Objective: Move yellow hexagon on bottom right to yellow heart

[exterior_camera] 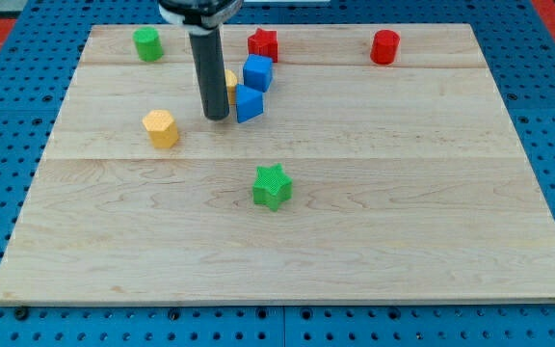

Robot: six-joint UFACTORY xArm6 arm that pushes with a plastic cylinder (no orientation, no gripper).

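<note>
The yellow hexagon (pixel 161 128) lies on the wooden board at the view's left of centre. A yellow block (pixel 230 83), likely the heart, is mostly hidden behind the dark rod. My tip (pixel 217 117) rests on the board to the right of the hexagon, a short gap away, and just left of a blue block (pixel 248 104). A second blue block (pixel 257 72) sits right behind that one.
A green star (pixel 272 186) lies near the board's middle. A red star (pixel 263 43) and a red cylinder (pixel 384 46) sit along the top edge, and a green cylinder (pixel 146 43) at the top left. The wooden board (pixel 432 212) lies on a blue pegboard.
</note>
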